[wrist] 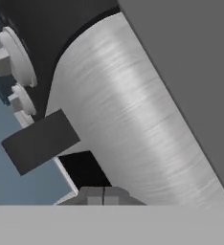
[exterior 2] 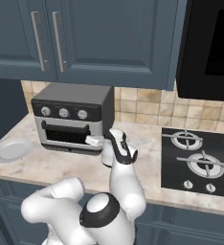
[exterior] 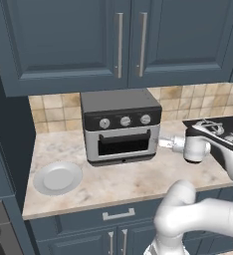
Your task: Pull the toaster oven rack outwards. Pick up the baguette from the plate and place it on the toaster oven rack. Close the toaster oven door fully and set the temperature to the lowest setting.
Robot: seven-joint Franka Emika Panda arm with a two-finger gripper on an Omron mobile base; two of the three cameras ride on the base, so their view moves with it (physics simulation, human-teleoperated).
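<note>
The toaster oven (exterior: 121,127) stands at the back of the counter, and its door (exterior: 122,143) is up against the front, dark handle bar across the window. Three silver knobs (exterior: 125,121) line the black strip above it. My gripper (exterior: 163,143) is level with the door at the oven's right front corner, fingers shut with nothing between them. The hand view looks along that corner: brushed door frame (wrist: 133,119), knobs (wrist: 13,55) at the left, shut gripper (wrist: 103,195) at the bottom. The white plate (exterior: 58,178) lies bare at the left. The baguette and the rack are hidden.
A black gas hob (exterior 2: 200,160) occupies the counter to the right of the arm. Dark blue wall cabinets (exterior: 121,40) hang above the oven, and a black microwave (exterior 2: 209,43) sits high on the right. Open marble counter (exterior: 128,182) lies in front of the oven.
</note>
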